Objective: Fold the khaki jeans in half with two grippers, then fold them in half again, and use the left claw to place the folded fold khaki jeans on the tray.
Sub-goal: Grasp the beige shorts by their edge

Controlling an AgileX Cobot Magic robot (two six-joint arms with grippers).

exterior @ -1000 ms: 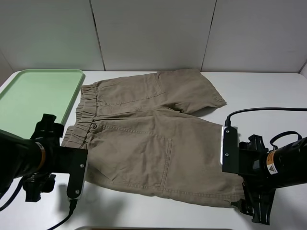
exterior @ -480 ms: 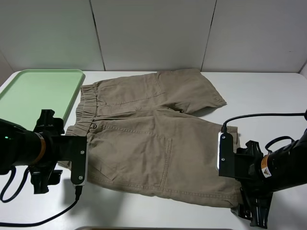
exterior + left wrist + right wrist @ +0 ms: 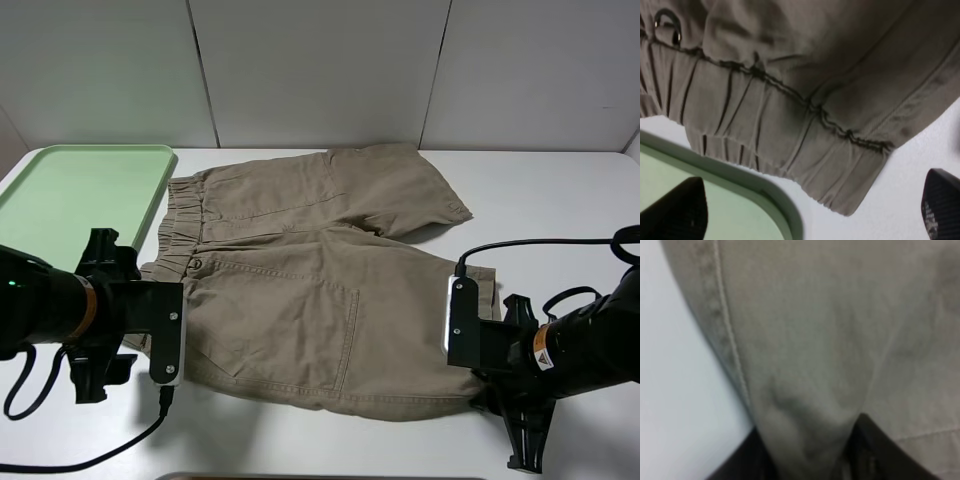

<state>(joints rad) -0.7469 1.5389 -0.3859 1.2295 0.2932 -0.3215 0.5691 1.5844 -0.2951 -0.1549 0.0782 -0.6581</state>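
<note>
The khaki jeans lie spread flat on the white table, waistband to the left and legs to the right. My left gripper hovers open at the near waistband corner. In the left wrist view the gathered waistband lies ahead of the left gripper, with one fingertip over the tray corner. My right gripper sits on the near leg's hem corner. The right wrist view shows the right gripper with khaki fabric bunched between its dark fingers. The mint-green tray sits at the back left.
The tray's rounded rim lies right beside the waistband corner. White table stretches to the right of the shorts and along the front edge. Grey wall panels stand behind. Black cables trail from both arms.
My right gripper slid left onto the hem corner and closed, bunching the fabric. The left gripper shifted slightly right toward the waistband and stayed open.
</note>
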